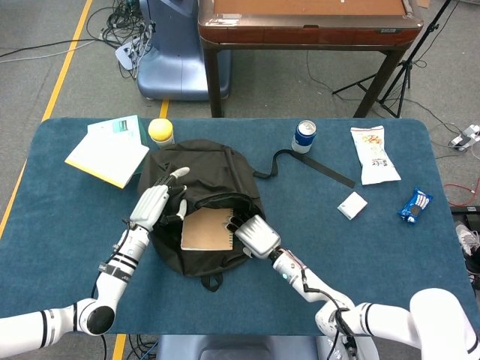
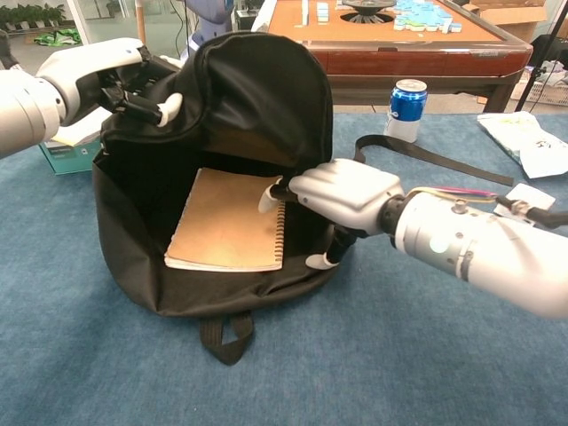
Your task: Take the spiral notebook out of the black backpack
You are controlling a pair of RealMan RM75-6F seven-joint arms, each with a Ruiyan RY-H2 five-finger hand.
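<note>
The black backpack point(image 1: 201, 196) point(image 2: 257, 98) lies on the blue table with its mouth wide open toward me. Inside lies the spiral notebook point(image 1: 205, 229) point(image 2: 229, 218), brown cover up, coil along its right edge. My left hand point(image 1: 156, 201) point(image 2: 102, 71) grips the upper left rim of the opening and holds the flap up. My right hand point(image 1: 253, 234) point(image 2: 342, 195) reaches into the mouth from the right. Its fingers are spread, with fingertips point(image 2: 269, 194) over the notebook's coil edge and the thumb below the bag rim. Whether it touches the cover is unclear.
A backpack strap point(image 1: 309, 167) trails right toward a blue can point(image 1: 304, 136). A yellow-lidded jar point(image 1: 160, 130) and a white booklet point(image 1: 109, 154) sit at the back left. A snack bag point(image 1: 373, 154), a small white box point(image 1: 352, 205) and a blue packet point(image 1: 415, 206) lie on the right.
</note>
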